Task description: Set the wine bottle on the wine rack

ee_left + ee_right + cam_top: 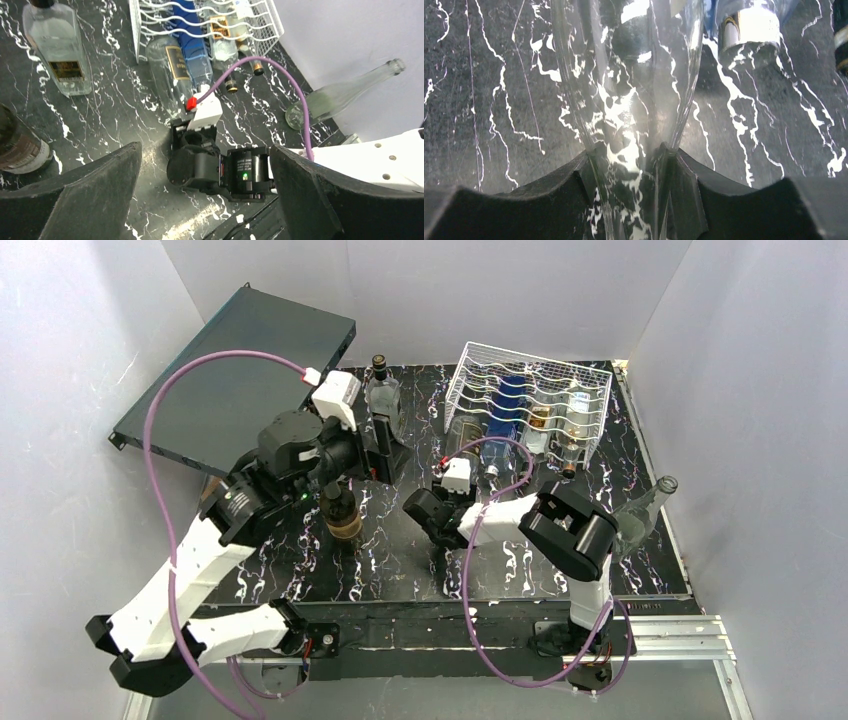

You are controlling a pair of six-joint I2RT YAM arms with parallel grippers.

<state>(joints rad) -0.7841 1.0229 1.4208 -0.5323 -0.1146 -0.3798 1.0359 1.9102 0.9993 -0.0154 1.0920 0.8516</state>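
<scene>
At the far left you have a flat dark-teal metal case (235,375) propped at a slant against the wall, its lower edge on the black white-veined marble table (400,565). Next over, your left gripper (205,150) hangs above the table with its jaws spread wide and nothing between them. A brown round bottle (341,512) stands upright just in front of that arm, and a clear square-shouldered bottle with a dark cap (383,392) stands upright just behind it.

Toward the middle, your right gripper (629,170) is low over the table, its black fingers (574,190) pinching the neck of the clear glass wine bottle (167,75) — the wrist view shows glass pressed between both pads. That bottle lies on its side, neck toward the arms, its base end at the front-left corner of the white wire wine rack (528,370). You cannot tell from these views whether the base sits in a cradle or only against the wire.

Further right, the rack already holds a blue bottle (510,405) and a clear bottle with a gold label (545,420), both lying neck-forward. At the far right, a pale clear bottle (645,508) stands upright near the white wall — well apart from the rack.
</scene>
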